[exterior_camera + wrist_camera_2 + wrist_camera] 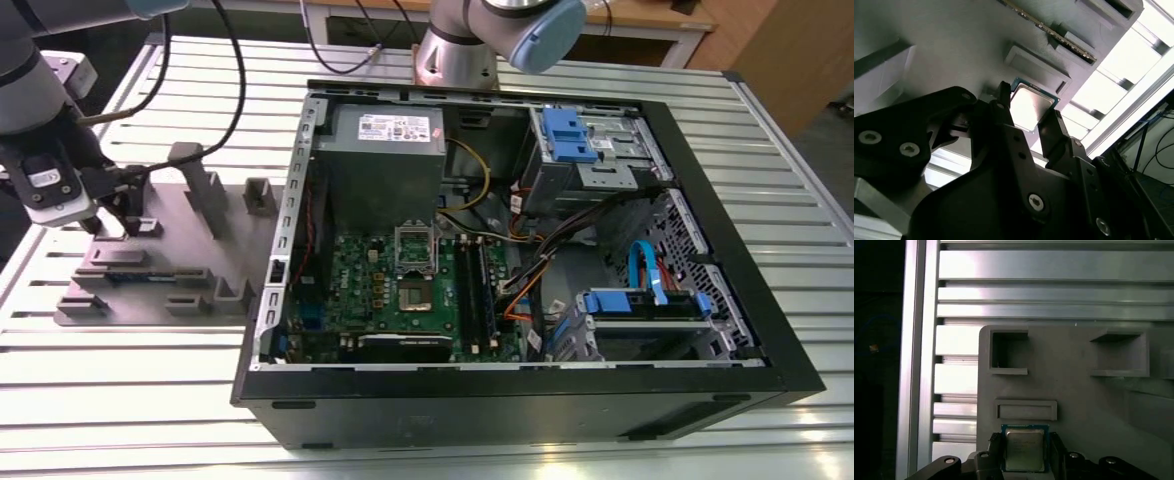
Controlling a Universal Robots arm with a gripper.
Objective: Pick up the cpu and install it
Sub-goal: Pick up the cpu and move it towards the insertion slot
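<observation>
I have the gripper (pixel 1024 452) clamped on the cpu (pixel 1024 444) at the tray (pixel 1079 390), exterior view's left; seemingly not lifted yet. The cpu is not installed in the case (pixel 534 405).

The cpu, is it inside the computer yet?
Not yet, it is out. The cpu is at the gripper, by the grey fixture tray, outside the computer case.
</observation>
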